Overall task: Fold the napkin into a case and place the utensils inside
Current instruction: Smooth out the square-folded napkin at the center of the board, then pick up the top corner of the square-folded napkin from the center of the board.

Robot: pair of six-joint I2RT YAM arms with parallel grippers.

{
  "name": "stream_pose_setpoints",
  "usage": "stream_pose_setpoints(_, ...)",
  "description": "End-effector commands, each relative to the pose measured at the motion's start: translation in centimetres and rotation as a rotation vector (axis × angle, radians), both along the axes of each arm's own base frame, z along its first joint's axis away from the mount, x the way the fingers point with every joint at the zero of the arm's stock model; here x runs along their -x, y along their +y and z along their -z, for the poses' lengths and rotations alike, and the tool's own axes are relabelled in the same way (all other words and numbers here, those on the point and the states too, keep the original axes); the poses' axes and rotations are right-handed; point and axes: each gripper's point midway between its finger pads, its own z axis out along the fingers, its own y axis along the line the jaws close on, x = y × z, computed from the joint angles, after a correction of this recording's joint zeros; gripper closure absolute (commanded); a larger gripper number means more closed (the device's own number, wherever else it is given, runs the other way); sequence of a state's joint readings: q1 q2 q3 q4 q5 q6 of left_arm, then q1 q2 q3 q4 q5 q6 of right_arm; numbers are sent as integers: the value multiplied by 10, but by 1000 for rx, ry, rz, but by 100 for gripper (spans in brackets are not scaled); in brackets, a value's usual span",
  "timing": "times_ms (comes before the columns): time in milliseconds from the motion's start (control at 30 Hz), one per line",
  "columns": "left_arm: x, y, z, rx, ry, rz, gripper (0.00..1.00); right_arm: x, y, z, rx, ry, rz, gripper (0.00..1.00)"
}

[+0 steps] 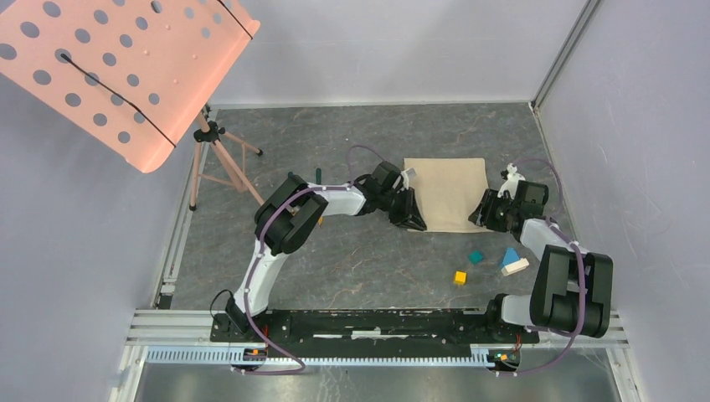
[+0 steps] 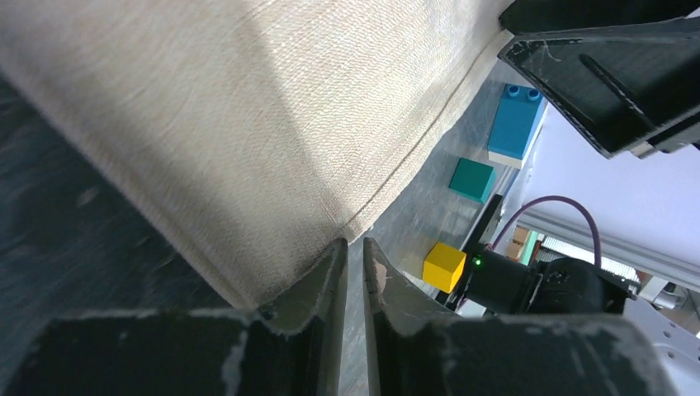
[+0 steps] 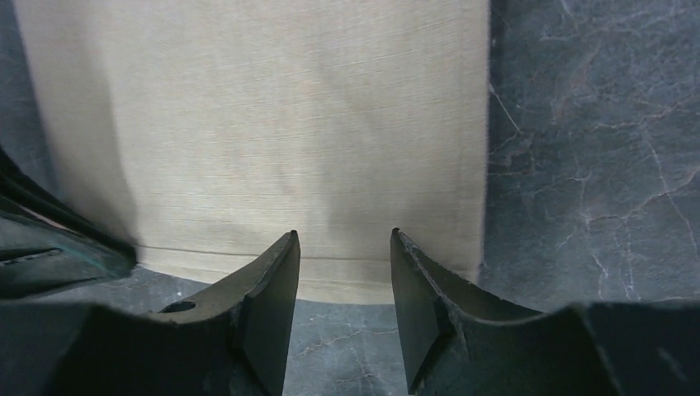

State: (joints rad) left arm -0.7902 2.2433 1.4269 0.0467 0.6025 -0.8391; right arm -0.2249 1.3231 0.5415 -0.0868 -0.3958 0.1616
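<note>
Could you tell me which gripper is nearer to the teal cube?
Right. The right gripper is at the near-right edge of the napkin, just beyond the teal cube; the left gripper is at its near-left corner, farther off.

On the table point(image 1: 335, 251), right of centre and toward the far side: the napkin point(image 1: 445, 194), lying flat. At its near left corner, the left gripper point(image 1: 412, 222); at its right edge, the right gripper point(image 1: 486, 213). Before the napkin, toward the arm bases and apart from the cloth, three small blocks: the nearest cube point(image 1: 460, 277), the second cube point(image 1: 475, 257) just behind and right of it, the studded brick point(image 1: 510, 256) further right. Far left, well apart from the rest, a tripod stand point(image 1: 213, 155).
</note>
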Motion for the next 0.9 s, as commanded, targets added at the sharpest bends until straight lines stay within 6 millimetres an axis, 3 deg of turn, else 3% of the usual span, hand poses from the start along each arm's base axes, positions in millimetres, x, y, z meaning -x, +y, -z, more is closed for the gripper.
stream_pose_setpoints(0, -5, 43, 30, -111, 36, -100, 79, -2, -11, 10, 50, 4, 32, 50)
stream_pose_setpoints(267, 16, 92, 27, -145, 42, -162, 80, 7, 14, 21, 116, 40, -84, 50)
stream_pose_setpoints(467, 32, 103, 7, -126, 11, -131, 80, 14, 28, 7, 141, 31, -117, 49)
stream_pose_setpoints(600, 41, 99, -43, -48, -69, -91, 76, 12, 18, -22, 175, 11, -38, 42)
stream_pose_setpoints(700, 46, 99, -84, 14, -130, -52, 65, 12, 16, -40, 171, 9, -21, 30)
stream_pose_setpoints(867, 56, 111, -155, 48, -290, 28, 50, 18, 2, -34, 97, 53, 42, 30)
